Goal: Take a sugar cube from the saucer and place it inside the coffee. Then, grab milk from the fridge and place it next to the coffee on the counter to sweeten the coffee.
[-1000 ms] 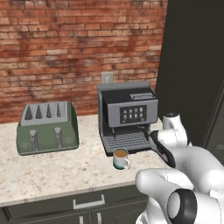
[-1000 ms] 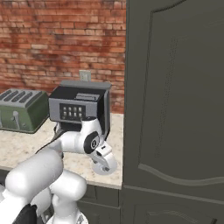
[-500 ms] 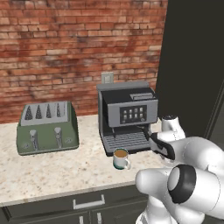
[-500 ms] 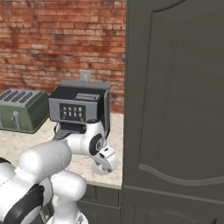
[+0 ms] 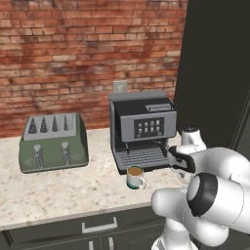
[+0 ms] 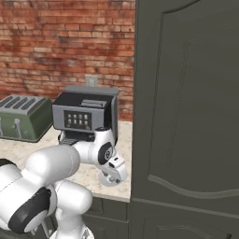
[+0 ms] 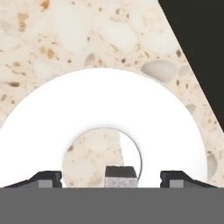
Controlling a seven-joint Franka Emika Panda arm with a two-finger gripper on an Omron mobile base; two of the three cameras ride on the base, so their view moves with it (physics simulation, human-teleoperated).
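Right now the end effector [image 7: 112, 178] is hanging wide open, gripping nothing — the cube [image 7: 121, 176] is sitting between its fingertips [image 7: 43, 178] on the saucer [image 7: 131, 105], near the surface's [image 7: 52, 39] fridge-side corner.

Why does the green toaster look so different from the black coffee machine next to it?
The toaster is green, low and rounded, with slots on top; the coffee machine is grey-black, taller and boxy, with a button panel. The toaster stands alone; the coffee machine has a mug before it. Both stand on the counter against the brick wall.
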